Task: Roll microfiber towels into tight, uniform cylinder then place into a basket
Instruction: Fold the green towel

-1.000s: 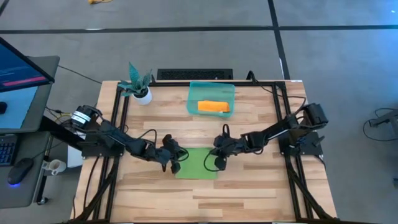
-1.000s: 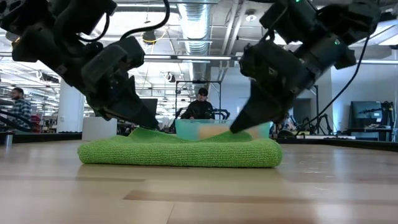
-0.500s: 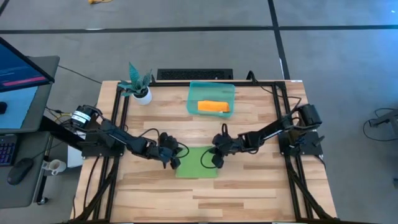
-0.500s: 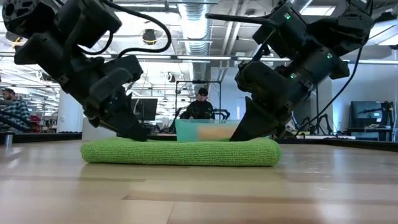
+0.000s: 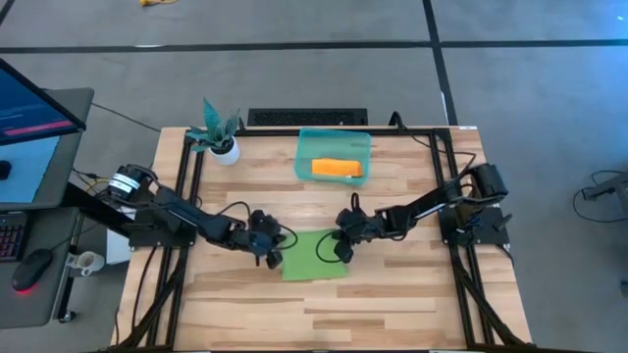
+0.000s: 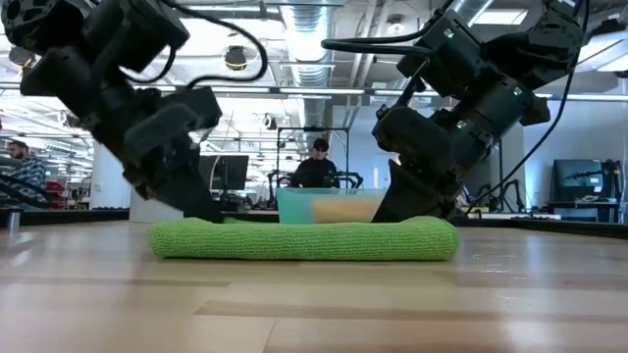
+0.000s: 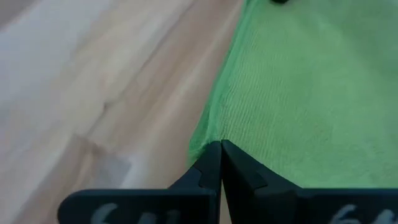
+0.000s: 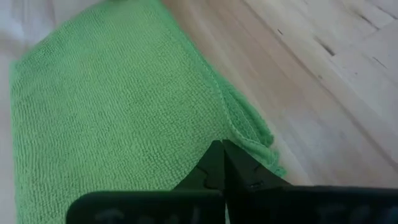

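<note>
Pale wooden-plank desk (image 5: 392, 304) in a black metal frame, standing on a grey concrete floor (image 5: 294, 69) crossed by dark lines. Left of the desk, a side table with a lit monitor (image 5: 29, 98). Behind the desk, silver ceiling ducts (image 6: 309, 39) and a seated person (image 6: 317, 169).

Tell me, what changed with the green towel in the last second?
Both grippers, left and right, pinching the green towel, dragged it slightly toward the right arm's side; its raised edge now lies flat. The orange towel stayed in the basket.
</note>
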Robot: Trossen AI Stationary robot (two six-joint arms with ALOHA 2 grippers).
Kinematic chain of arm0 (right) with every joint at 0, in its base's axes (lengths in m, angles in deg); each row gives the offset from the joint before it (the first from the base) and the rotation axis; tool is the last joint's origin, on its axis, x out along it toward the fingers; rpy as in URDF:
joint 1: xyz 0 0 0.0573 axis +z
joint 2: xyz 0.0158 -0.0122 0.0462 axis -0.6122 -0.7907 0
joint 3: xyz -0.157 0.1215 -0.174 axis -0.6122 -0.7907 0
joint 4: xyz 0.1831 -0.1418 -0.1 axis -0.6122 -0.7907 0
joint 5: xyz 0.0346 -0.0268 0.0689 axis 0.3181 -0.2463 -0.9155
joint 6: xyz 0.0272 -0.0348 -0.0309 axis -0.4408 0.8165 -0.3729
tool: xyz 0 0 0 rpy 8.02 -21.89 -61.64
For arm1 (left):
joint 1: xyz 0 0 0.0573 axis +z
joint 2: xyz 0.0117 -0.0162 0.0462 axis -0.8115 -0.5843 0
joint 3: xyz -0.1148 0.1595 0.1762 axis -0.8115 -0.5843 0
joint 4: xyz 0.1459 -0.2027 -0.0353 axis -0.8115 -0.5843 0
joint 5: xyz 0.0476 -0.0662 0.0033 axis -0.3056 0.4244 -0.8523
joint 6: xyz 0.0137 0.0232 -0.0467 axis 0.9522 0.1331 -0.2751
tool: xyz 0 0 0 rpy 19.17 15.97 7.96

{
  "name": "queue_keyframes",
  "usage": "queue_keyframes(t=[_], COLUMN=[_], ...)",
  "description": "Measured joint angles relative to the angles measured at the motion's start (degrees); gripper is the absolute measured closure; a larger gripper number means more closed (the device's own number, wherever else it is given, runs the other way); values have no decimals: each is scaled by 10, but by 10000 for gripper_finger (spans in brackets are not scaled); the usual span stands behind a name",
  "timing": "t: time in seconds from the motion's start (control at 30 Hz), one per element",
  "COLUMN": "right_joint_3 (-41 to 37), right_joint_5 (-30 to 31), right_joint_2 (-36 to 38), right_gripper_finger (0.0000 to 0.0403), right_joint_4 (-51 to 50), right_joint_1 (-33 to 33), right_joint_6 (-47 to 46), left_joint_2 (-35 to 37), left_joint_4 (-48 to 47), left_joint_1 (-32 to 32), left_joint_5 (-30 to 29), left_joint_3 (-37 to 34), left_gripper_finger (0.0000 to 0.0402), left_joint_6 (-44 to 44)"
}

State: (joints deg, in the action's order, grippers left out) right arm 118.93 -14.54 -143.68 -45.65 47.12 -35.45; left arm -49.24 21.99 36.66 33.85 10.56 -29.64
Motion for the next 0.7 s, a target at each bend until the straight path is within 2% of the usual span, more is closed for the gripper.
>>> queue_keyframes(t=[0.2,0.37,0.5,0.6,0.7], right_joint_3=[-1,-1,0,-1,1], right_joint_5=[0,0,0,0,8], right_joint_2=[20,53,83,80,64], right_gripper_finger=[387,389,389,389,392], right_joint_4=[-6,-3,-5,-4,16], right_joint_1=[2,22,65,108,142], right_joint_6=[5,11,11,10,3], left_joint_2=[50,57,23,-19,-61], left_joint_4=[4,57,109,146,145], left_joint_1=[-10,-61,-104,-119,-127], left_joint_5=[-27,-29,-31,-31,-30], left_joint_3=[0,0,0,8,27], left_gripper_finger=[401,401,401,401,401], left_joint_6=[42,74,67,47,43])
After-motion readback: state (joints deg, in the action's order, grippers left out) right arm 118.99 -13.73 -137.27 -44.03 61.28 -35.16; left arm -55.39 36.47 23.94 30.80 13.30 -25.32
